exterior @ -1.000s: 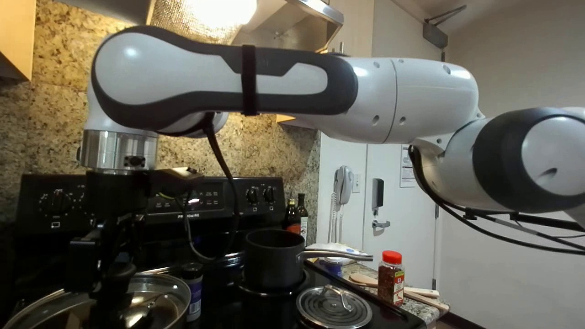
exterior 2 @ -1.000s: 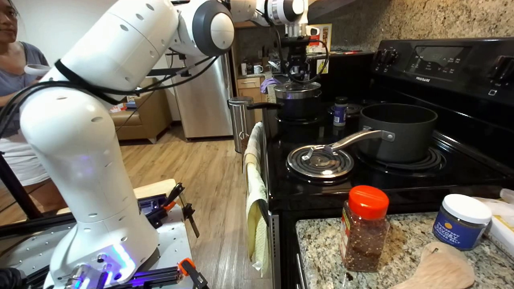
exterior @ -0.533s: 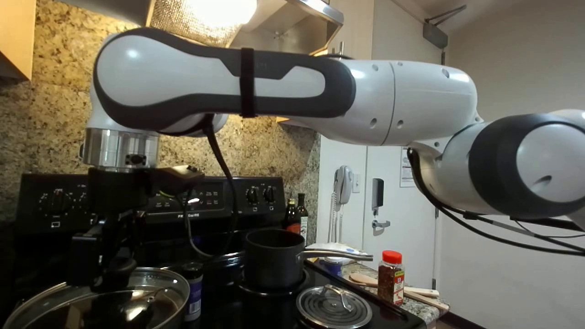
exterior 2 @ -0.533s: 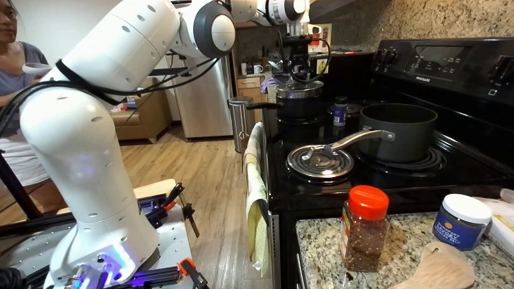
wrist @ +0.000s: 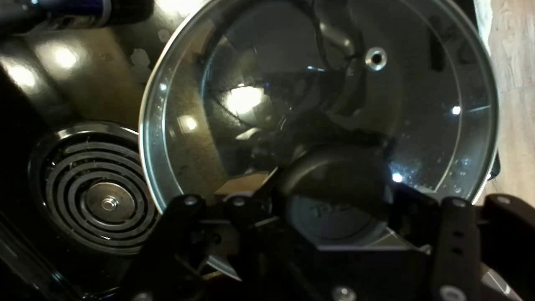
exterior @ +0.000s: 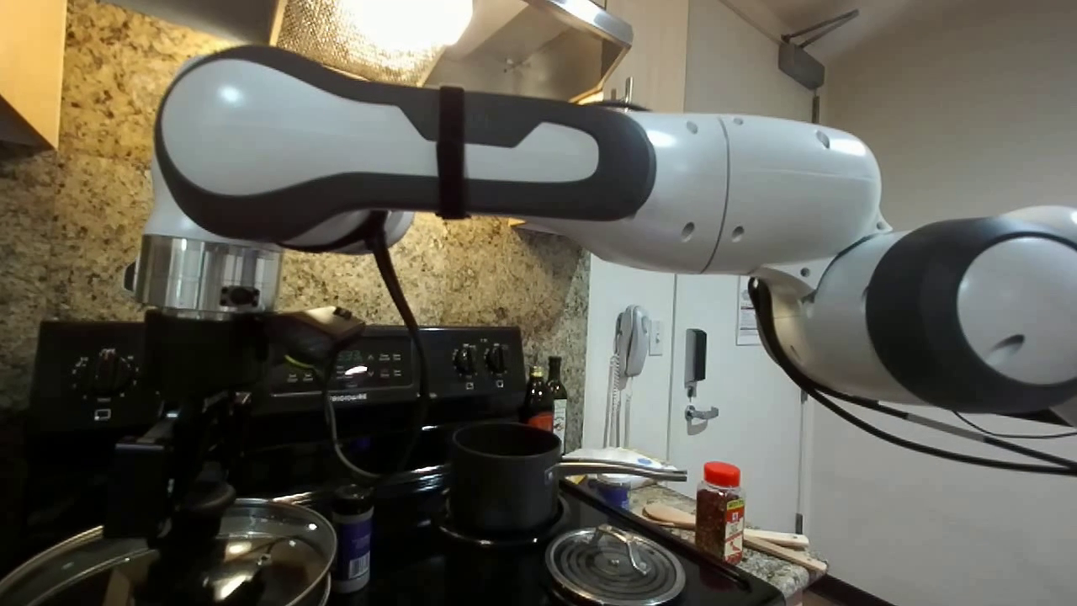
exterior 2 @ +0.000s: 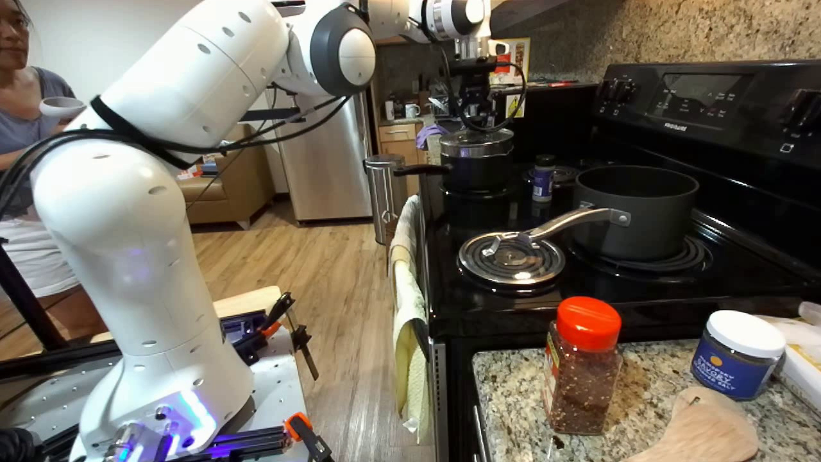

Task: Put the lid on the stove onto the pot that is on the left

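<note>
My gripper (wrist: 333, 196) is shut on the dark centre knob of the lid. The lid (wrist: 292, 88), round clear glass with a shiny rim, fills much of the wrist view. In both exterior views my gripper (exterior: 181, 513) (exterior 2: 478, 115) points down, with the lid (exterior: 282, 547) (exterior 2: 476, 145) level beneath it. The low dark pot (exterior 2: 478, 172) stands directly under the lid, its dark handle reaching left in an exterior view. The lid hides the pot's opening. I cannot tell whether the lid touches the pot's rim all round.
A taller dark grey pot (exterior 2: 635, 212) (exterior: 505, 480) stands on a back burner. A smaller glass lid (exterior 2: 511, 258) (exterior: 616, 566) with a steel handle lies on a front burner. A purple-labelled jar (exterior: 353, 539) (exterior 2: 543, 179) stands close beside the lid. A red-capped jar (exterior 2: 584, 366) stands on the counter.
In an exterior view, my gripper and the held lid have shifted a little left after a small move right. The grip on the knob stays. The other objects have not moved.
</note>
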